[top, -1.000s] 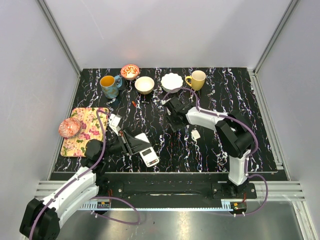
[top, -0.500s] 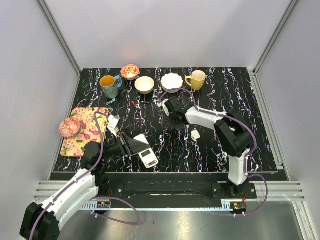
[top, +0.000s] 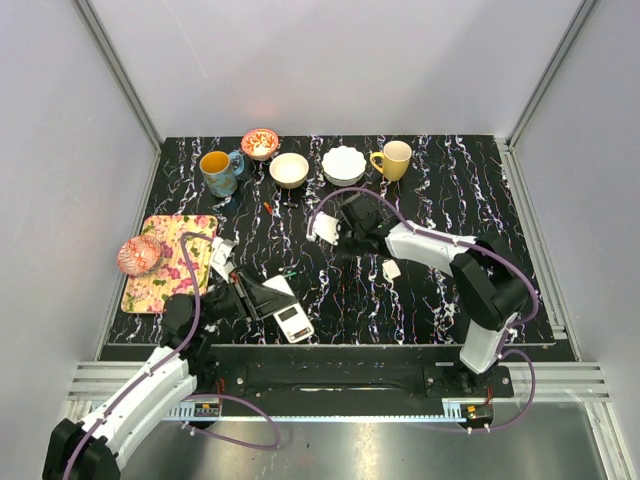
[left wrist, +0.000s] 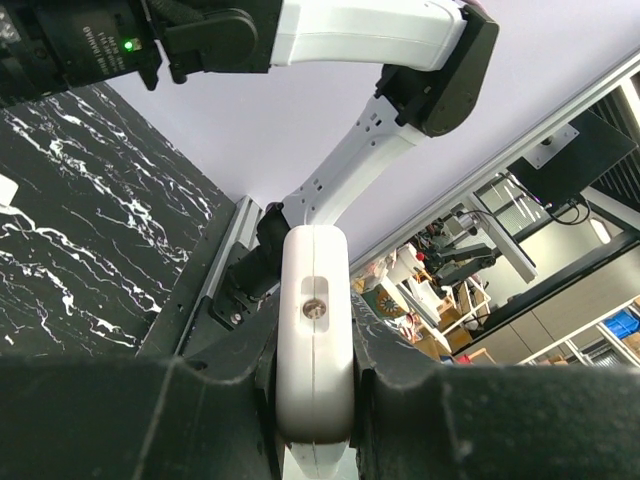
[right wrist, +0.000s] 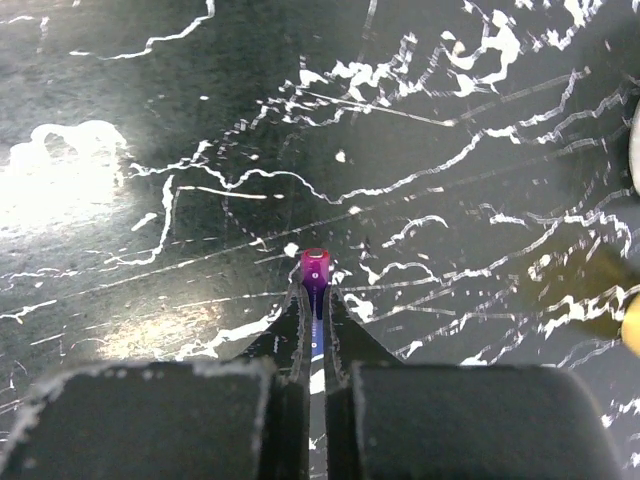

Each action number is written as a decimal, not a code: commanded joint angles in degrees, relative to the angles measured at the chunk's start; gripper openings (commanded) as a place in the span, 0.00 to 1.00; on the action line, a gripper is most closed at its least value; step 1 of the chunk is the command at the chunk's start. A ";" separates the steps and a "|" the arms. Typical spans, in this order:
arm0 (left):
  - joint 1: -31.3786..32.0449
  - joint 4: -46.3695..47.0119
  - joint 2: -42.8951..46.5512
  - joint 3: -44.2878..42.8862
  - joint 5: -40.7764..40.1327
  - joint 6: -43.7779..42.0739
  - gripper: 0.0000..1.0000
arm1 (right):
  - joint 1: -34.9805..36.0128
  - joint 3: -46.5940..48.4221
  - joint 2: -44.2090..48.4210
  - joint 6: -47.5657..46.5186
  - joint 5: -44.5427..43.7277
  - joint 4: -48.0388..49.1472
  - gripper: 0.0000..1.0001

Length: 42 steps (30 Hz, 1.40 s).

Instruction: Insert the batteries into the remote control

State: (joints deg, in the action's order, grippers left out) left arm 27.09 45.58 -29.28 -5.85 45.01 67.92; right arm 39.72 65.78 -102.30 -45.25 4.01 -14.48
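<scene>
Task stage, early: I am gripping the one remote control, white back showing, in the closed left pincer over the near-left tabletop. The right pincer is pinching a battery mid-tabletop. By my judgement, no battery is sitting in the remote yet.

Your left gripper has the remote control at its fingertips, and the remote sticks out past them toward the table's near edge. Off to that gripper's left lie a floral board and a pink patterned bowl. Your right gripper hangs low over the black marbled table. Beyond it stand a white scalloped bowl and a yellow mug. A small white piece lies beside its forearm.
</scene>
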 commanded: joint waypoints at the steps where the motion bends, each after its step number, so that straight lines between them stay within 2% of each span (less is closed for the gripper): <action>1: -0.20 -0.22 2.99 0.22 -1.33 -0.77 0.00 | 0.27 2.51 -2.19 -9.41 5.04 -1.51 0.00; 6: -0.20 -2.60 3.88 0.31 -2.65 -1.65 0.00 | 0.18 4.27 -5.54 -13.19 6.18 -4.41 0.00; 11: -0.20 -2.95 3.70 0.22 -3.35 -2.00 0.00 | 0.35 5.06 -7.29 -13.02 6.97 -4.59 0.00; 13: -0.20 -3.04 3.79 0.22 -3.62 -2.09 0.00 | 0.27 5.32 -7.74 -12.06 6.80 -4.33 0.06; 14: -0.20 -3.13 3.70 0.22 -3.62 -2.09 0.00 | 0.27 5.59 -7.91 -11.09 6.71 -4.33 0.14; 16: -0.20 -3.48 3.53 0.22 -3.79 -2.09 0.00 | 0.18 5.68 -8.18 -10.12 6.54 -4.07 0.21; 17: -0.11 -3.48 3.44 0.22 -3.71 -2.09 0.00 | 0.26 5.76 -8.09 -9.42 6.36 -3.89 0.28; 19: -0.11 -3.40 3.44 0.22 -3.36 -2.09 0.00 | 0.27 5.59 -7.83 -8.80 6.01 -3.63 0.32; 22: -0.20 -3.83 3.61 0.13 -3.09 -2.18 0.00 | 0.27 5.59 -7.39 -6.96 5.57 -3.10 0.48; 25: -0.11 -4.19 4.05 0.13 -3.00 -2.27 0.00 | 0.26 5.68 -6.51 -5.73 5.39 -2.13 0.52; 31: -0.20 -4.89 5.02 -0.13 -3.00 -2.18 0.00 | 0.27 7.95 -2.56 0.16 5.22 2.00 0.54; 34: -0.11 -6.38 5.89 -0.74 -2.83 -2.70 0.00 | 0.27 7.96 1.13 6.48 1.90 6.90 0.55; 36: -0.20 -7.79 6.42 -1.10 -3.09 -3.23 0.00 | 0.27 7.88 3.68 14.99 -1.53 12.00 0.55; 37: -0.20 -8.14 6.86 -1.18 -3.26 -3.23 0.00 | 0.18 7.44 4.30 18.41 -7.38 13.93 0.55; 38: -0.11 -8.66 7.04 -1.18 -3.70 -3.32 0.00 | 0.26 7.61 5.26 26.80 -10.74 16.39 0.55; 39: -0.20 -8.93 7.13 -1.10 -3.97 -3.23 0.00 | 0.27 7.87 5.53 31.24 -13.91 16.33 0.53; 40: -0.11 -9.02 7.13 -1.01 -4.23 -3.23 0.00 | 0.27 8.48 5.62 35.37 -20.64 15.80 0.50; 41: -0.20 -9.11 7.04 -0.92 -4.67 -3.23 0.00 | 0.27 8.92 5.80 42.81 -23.15 11.88 0.45; 42: -0.11 -9.11 7.04 -1.01 -4.93 -3.06 0.00 | 0.27 9.36 6.06 46.62 -24.65 9.93 0.46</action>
State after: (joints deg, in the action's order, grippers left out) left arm 27.09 35.62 -22.85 -5.48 42.39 65.49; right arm 39.77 71.83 -99.24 -23.46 -4.43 -5.17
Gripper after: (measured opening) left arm 0.260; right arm 0.475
